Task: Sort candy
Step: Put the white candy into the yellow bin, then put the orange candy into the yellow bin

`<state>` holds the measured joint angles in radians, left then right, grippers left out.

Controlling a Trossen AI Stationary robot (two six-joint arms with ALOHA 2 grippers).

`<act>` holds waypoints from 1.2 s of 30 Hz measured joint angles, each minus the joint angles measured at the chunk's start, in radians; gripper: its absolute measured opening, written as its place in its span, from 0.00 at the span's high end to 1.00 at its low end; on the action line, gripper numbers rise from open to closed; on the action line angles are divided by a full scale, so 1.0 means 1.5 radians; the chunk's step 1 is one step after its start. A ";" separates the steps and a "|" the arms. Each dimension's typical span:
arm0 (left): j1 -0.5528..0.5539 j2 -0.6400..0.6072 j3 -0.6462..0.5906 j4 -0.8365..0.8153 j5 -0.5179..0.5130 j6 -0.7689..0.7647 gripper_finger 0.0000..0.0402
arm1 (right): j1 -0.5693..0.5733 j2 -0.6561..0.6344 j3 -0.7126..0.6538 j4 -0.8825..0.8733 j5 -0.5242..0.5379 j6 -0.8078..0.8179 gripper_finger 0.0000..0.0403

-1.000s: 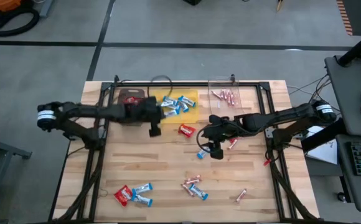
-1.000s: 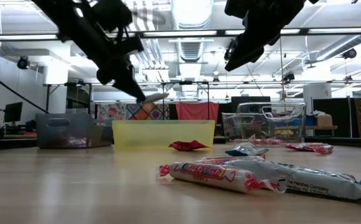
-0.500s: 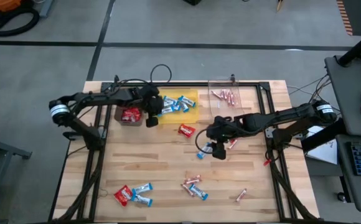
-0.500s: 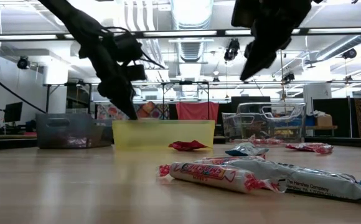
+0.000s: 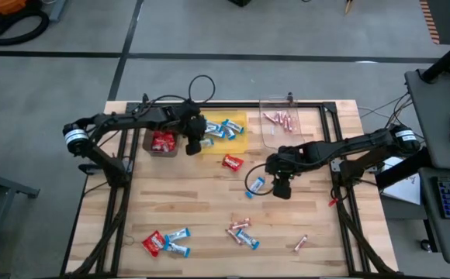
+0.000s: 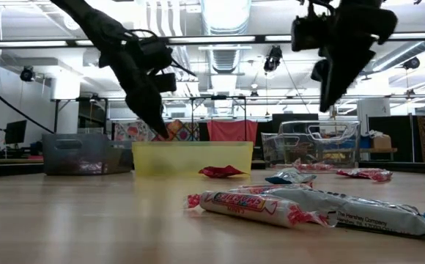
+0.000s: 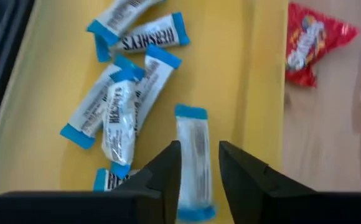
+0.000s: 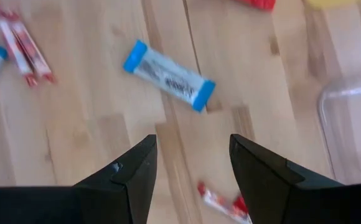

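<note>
The left arm reaches in from the left of the high view, its left gripper (image 5: pixel 194 144) over the near-left edge of the yellow bin (image 5: pixel 237 122) in the upper middle of the table (image 5: pixel 209 201). In the left wrist view its fingers (image 7: pixel 168 168) stand slightly apart with a blue-and-white bar (image 7: pixel 193 163) between them, pointing down into the bin; whether they grip it cannot be told. More bars (image 7: pixel 121 109) lie in the bin, one reading "HERSHEY'S" (image 7: pixel 150 38). A red packet (image 7: pixel 308 42) lies on the wood just outside the bin.

The right arm comes in from the right, its right gripper (image 5: pixel 281 186) over the table centre, jaws part open and empty. In the right wrist view a blue bar (image 8: pixel 168 76) lies on the wood ahead of its fingers (image 8: pixel 127 171), with pink sticks (image 8: pixel 25 43) near it.

The table is light wood planks with a dark frame. A brown bin (image 5: pixel 161 142) at upper left holds red packets; a clear bin (image 5: pixel 283 122) at upper right holds pink sticks. Loose candy (image 5: pixel 240 232) lies scattered in the lower half. The low view shows a hall with ceiling lights; a wrapper (image 6: pixel 374 218) reads "The Hershey Company".
</note>
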<state>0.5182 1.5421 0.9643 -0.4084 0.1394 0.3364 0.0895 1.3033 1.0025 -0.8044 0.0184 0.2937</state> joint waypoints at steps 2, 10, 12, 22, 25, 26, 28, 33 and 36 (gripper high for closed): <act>0.000 0.000 0.011 -0.006 0.000 -0.028 0.74 | 0.000 0.000 0.000 -0.021 0.000 -0.001 0.52; -0.051 -0.024 0.035 -0.028 0.001 -0.107 0.69 | 0.000 0.000 -0.002 -0.123 0.000 -0.040 0.52; -0.080 -0.032 0.034 -0.018 0.001 -0.132 0.69 | 0.000 0.001 -0.008 -0.141 0.000 -0.082 0.52; -0.274 -0.049 0.032 0.067 0.001 -0.186 0.69 | 0.000 0.002 -0.100 -0.129 0.000 -0.180 0.52; -0.328 -0.061 0.032 0.097 -0.045 -0.199 0.69 | 0.000 0.003 -0.128 -0.098 0.003 -0.170 0.52; -0.344 -0.068 0.032 0.104 -0.072 -0.206 0.69 | 0.000 0.003 -0.135 -0.089 0.005 -0.165 0.52; -0.375 -0.081 0.032 0.102 -0.123 -0.226 0.69 | 0.000 0.003 -0.146 -0.074 0.005 -0.162 0.52; -0.443 -0.125 0.026 0.103 -0.197 -0.259 0.69 | 0.000 0.006 -0.157 -0.018 0.006 -0.178 0.52; -0.477 -0.149 0.022 0.101 -0.236 -0.273 0.69 | 0.000 0.017 -0.157 -0.006 0.006 -0.192 0.52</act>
<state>-0.1973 1.3193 0.9978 -0.2569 -0.2151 -0.0729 0.0895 1.3288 0.7673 -0.8131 0.0272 0.0054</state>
